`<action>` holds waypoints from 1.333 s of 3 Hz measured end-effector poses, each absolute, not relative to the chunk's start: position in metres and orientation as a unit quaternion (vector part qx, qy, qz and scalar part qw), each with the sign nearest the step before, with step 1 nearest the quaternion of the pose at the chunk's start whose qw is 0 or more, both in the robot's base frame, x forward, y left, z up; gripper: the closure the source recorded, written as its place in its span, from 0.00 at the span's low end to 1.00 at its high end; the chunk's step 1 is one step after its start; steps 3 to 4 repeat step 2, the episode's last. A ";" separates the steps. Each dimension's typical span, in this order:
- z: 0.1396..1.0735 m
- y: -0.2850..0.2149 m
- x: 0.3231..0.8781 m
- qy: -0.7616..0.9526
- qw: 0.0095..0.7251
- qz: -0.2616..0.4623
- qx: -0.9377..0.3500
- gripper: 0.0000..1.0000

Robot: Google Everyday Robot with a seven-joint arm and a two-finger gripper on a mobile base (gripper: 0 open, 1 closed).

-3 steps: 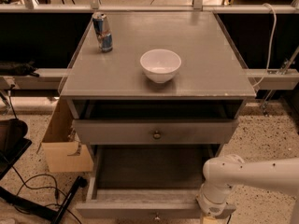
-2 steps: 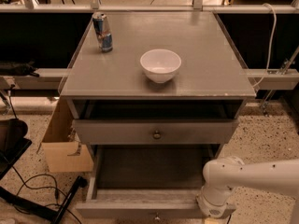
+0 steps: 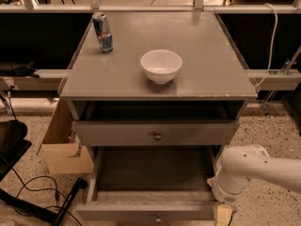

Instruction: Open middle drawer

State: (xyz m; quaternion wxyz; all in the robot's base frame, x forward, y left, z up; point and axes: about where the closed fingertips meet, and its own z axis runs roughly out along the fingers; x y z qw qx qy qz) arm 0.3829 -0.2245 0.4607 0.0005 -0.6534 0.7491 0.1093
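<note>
The middle drawer is the low grey front at the bottom edge of the view, with a small brass knob. It stands pulled far out, and its shallow grey tray shows. My white arm comes in from the right and bends down. My gripper hangs at the drawer's front right corner, partly cut off by the frame edge. I cannot tell whether it touches the drawer.
Above is a taller grey drawer front with a larger knob, slightly out. A white bowl and a drink can stand on the cabinet top. A cardboard box and cables lie on the floor at left.
</note>
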 end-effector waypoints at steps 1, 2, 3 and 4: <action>0.523 -0.242 0.392 0.756 0.028 0.079 -0.650 0.00; 0.612 -0.257 0.389 0.768 0.036 0.032 -0.639 0.00; 0.612 -0.257 0.389 0.768 0.036 0.032 -0.639 0.00; 0.612 -0.257 0.389 0.768 0.036 0.032 -0.639 0.00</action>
